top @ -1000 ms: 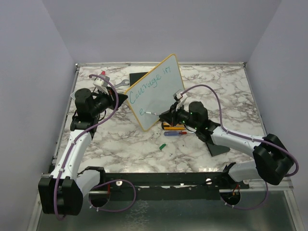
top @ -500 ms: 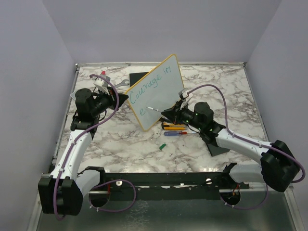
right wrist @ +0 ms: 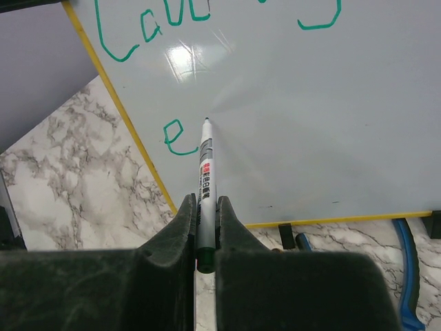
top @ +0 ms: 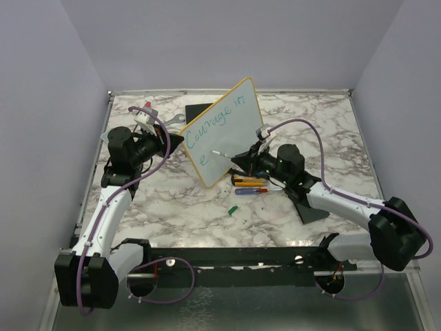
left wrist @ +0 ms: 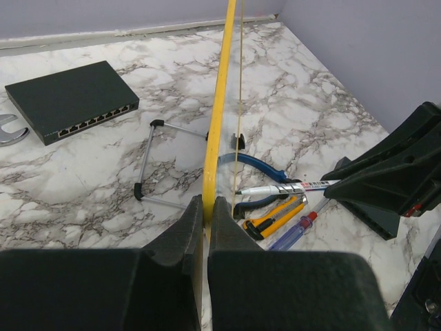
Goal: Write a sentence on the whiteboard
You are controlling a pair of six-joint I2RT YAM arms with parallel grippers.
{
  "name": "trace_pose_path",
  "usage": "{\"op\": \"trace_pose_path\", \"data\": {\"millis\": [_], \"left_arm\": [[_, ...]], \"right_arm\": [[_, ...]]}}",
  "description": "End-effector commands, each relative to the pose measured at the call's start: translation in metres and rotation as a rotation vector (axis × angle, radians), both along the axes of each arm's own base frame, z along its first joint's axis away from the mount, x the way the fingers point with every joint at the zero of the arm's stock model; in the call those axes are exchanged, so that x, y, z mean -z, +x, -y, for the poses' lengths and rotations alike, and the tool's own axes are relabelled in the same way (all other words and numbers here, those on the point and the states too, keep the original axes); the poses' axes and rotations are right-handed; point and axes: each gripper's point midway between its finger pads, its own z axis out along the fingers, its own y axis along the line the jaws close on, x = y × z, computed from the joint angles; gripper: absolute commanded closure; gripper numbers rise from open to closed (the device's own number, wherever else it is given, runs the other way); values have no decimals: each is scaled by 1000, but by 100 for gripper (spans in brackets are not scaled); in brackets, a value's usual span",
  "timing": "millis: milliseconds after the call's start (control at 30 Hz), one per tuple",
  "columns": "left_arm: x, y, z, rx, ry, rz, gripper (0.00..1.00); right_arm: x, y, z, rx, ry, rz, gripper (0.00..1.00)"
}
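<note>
The whiteboard (top: 227, 134) with its yellow rim stands tilted on a small wire stand in mid table. It bears teal handwriting (top: 215, 124) reading "Courage in" and, on the line below, a single "e" (right wrist: 178, 136). My left gripper (top: 172, 140) is shut on the board's left edge; the wrist view shows the yellow rim (left wrist: 217, 124) between the jaws. My right gripper (top: 242, 163) is shut on a grey marker (right wrist: 205, 176), whose tip is at the board just right of the "e". The board (right wrist: 289, 117) fills the right wrist view.
A yellow box cutter (left wrist: 275, 215), a blue screwdriver (left wrist: 296, 231) and blue-handled pliers (left wrist: 258, 167) lie at the board's foot. A green marker cap (top: 232, 209) lies in front. A black network switch (left wrist: 72, 100) and a wrench (top: 173, 117) lie behind. A black wedge stand (top: 311, 212) sits at the right.
My right gripper has moved the marker slightly up and a little right, still beside the "e" on the board. The left arm has not moved.
</note>
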Motion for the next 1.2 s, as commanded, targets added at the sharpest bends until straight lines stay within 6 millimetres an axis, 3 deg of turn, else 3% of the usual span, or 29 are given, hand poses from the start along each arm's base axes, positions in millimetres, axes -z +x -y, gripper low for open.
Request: {"op": "trace_pose_path", "data": {"millis": [0,400,600,1000,1167], "left_arm": [[-2,0,1,5,6,23,100],[-2,1,1,7,5,21,100],[-2,1,1,8,5,20,100],[-3,0,1,9,3,23,100],[-4,-1,2,11,3,25,100]], "right_arm": [[-17,6,-8,-28,26,55,99],[-16,10,-19,-76,6,71,99],[-2,15,-15,-35,-19,39,99],[37,5,3,16,-69,-48,99],[39,5,5,26,-72,-51,99]]}}
